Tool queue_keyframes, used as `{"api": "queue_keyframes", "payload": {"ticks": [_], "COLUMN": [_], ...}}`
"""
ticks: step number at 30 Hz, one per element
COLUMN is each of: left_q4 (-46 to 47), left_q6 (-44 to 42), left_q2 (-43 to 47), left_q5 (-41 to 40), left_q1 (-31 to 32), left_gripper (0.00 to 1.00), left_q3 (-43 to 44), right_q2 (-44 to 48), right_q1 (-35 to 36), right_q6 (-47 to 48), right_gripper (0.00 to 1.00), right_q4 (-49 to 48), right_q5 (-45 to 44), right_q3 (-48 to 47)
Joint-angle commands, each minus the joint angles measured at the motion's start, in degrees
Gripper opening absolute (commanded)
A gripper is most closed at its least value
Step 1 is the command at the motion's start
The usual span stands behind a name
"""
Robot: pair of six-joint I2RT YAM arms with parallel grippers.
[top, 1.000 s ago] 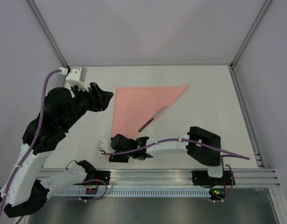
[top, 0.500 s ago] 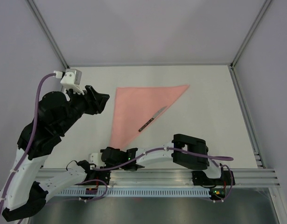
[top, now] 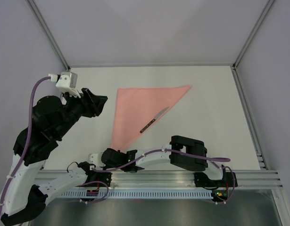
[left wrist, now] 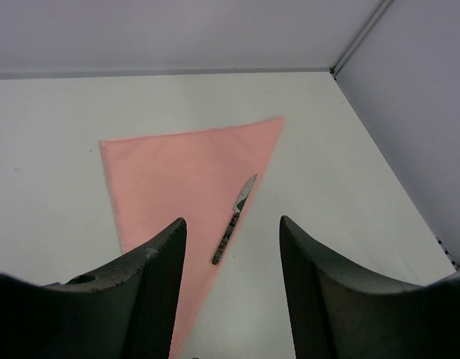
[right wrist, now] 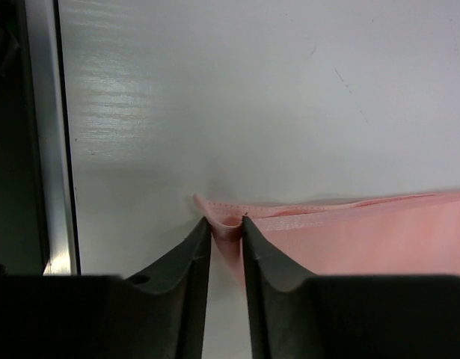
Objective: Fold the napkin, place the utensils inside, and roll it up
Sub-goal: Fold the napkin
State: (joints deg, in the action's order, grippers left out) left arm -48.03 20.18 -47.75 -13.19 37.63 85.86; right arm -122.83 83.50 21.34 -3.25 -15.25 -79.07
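The napkin (top: 140, 106) is the biggest thing in front of me, and it already lies as a flat salmon triangle: one long edge across the far side, the point running down toward my bases. So I judge the folding done. A knife (top: 153, 120) lies aslant on the cloth near its right-hand edge, blade toward the far side. It is the only utensil I can see, so I cannot say whether more should go in. The rolling is all left to do, and I take it I am at its start. My right gripper (right wrist: 226, 224) is down at the near tip of the triangle, fingers drawn close together with a small bunch of that corner nipped between them. The two layers of cloth show just beyond the tips. My left gripper (left wrist: 231, 221) hangs well above the far left of the table, fingers wide apart with nothing in them, looking down on cloth and knife.

Around all this stand pale grey walls (top: 145, 28) with slim metal posts (top: 48, 33) in the corners. The table (top: 206, 94) is plain white and slightly glossy, faintly scuffed in places. A silver rail (top: 182, 178) runs along its near edge, just beside my right fingers
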Motion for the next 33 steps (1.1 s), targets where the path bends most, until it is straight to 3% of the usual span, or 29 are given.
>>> {"api": "queue_keyframes", "payload": {"ticks": [1,7,23,33], "left_q4": [-1.0,-1.0,1.0,3.6], "left_q6": [0.8,0.6,-0.5,-1.9], "left_q2": [0.6,0.6,-2.1,-5.6], "left_q5": [0.1,0.1,1.6,4.0], "left_q1": [-0.1,-0.1,-0.1,-0.1], "left_gripper": [0.58,0.58,0.59,0.59], "left_q3": [-0.1,-0.3,0.7,1.8], "right_q2": [-1.3,-0.1,8.9,14.8], "right_q1": [0.1,0.1,-3.6,-14.0], "right_q6": [0.5,0.8,-3.0,-7.3], "right_gripper": [0.26,0.08,0.04,0.02], "right_q4": [-1.2,-0.6,4.8,9.6], "right_q5": [-1.8,-2.9,-3.6,-3.2], "right_q3": [-2.0,-2.7,-4.1,-1.6]}}
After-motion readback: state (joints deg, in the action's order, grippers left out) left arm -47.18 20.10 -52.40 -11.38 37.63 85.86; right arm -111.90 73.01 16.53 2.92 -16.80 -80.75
